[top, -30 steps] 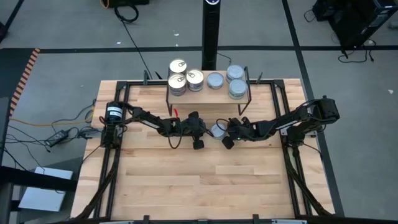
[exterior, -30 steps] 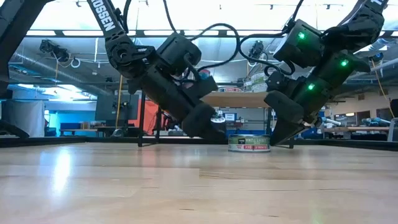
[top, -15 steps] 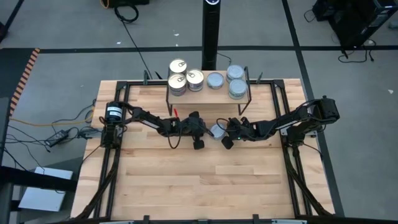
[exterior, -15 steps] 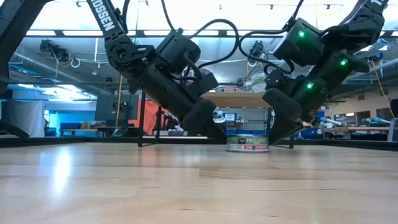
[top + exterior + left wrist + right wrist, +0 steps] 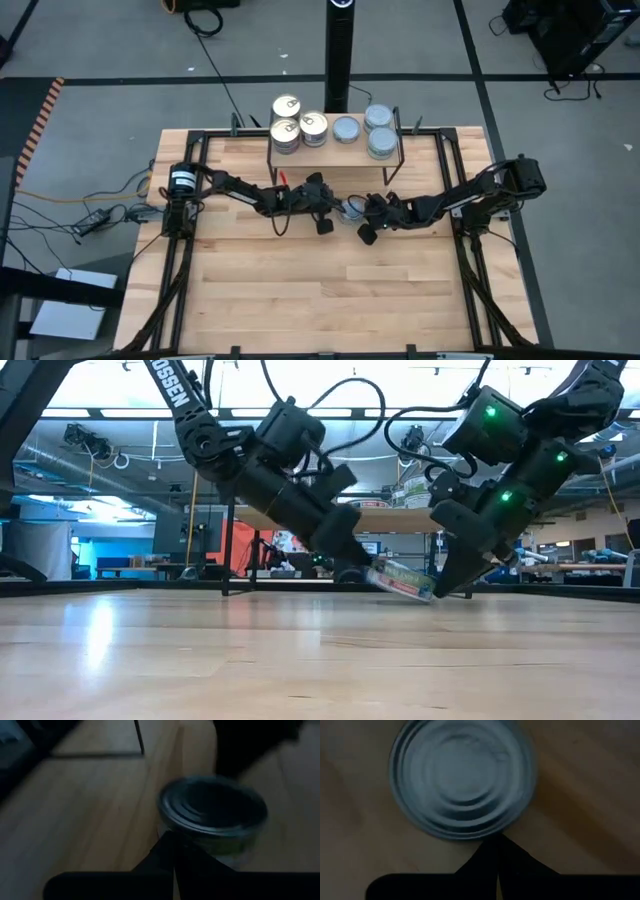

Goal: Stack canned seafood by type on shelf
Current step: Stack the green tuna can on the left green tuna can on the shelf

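Note:
A flat tin (image 5: 350,209) with a blue-grey top stands tilted on the tabletop just in front of the shelf (image 5: 335,150), between my two shut grippers. My left gripper (image 5: 338,207) is at its left edge and my right gripper (image 5: 363,212) at its right edge. In the low view the tin (image 5: 402,581) slopes down to the right. The shelf's plank carries gold-topped tins (image 5: 286,130) at its left and blue-grey-topped tins (image 5: 381,142) at its right, some stacked. My left gripper presses its shut fingertips (image 5: 172,852) against the tin's side wall (image 5: 200,842) at its left edge, slanting shallowly down from the table's left. That edge (image 5: 375,572) is raised off the table. My right gripper sets its shut fingertips (image 5: 497,847) against the tin's rim (image 5: 485,832) on its right side, slanting steeply down from the right. The tin's lower right edge (image 5: 428,596) rests on the table by the fingers.
The shelf's thin black legs (image 5: 396,165) stand just behind the tin. A black post (image 5: 338,60) rises behind the shelf. Black frame rails (image 5: 180,260) run along the table's left and right edges. Bare wooden tabletop (image 5: 320,290) stretches toward the near edge.
The tin lay flat on the table between the grippers; now it is tipped, its left edge lifted and its right edge still down. My left gripper has edged right and up against it, shut throughout. My right gripper has kept its place.

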`<state>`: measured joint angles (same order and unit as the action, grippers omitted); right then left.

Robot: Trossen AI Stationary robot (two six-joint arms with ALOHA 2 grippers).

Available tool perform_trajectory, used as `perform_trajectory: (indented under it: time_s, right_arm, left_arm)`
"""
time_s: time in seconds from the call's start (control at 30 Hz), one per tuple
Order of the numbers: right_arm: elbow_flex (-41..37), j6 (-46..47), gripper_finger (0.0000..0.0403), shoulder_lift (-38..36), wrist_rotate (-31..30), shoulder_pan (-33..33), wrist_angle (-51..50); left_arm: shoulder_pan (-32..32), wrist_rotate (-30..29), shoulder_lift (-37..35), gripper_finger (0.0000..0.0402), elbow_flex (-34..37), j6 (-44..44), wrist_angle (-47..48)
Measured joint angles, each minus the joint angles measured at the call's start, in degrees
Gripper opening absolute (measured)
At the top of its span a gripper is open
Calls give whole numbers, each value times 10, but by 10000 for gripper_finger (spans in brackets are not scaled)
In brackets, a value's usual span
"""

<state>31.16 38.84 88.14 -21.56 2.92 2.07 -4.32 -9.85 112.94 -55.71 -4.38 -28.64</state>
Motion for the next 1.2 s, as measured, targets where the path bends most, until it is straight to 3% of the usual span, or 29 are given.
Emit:
perform_trajectory:
  time_s: [0.17,0.63,0.93,1.2]
  right_arm:
    - [0,-4,9,1,23,1,5]
    - [0,-26,9,1,12,-1,-4]
    - [8,-44,10,-4,-11,-25,47]
    - [24,-76,40,-1,21,-32,65]
  left_arm:
    - [0,3,-2,5,-17,-6,-3]
    - [2,22,-2,5,-43,-14,1]
    - [15,97,3,6,-45,-13,-17]
    - [16,78,1,6,-46,-14,-24]
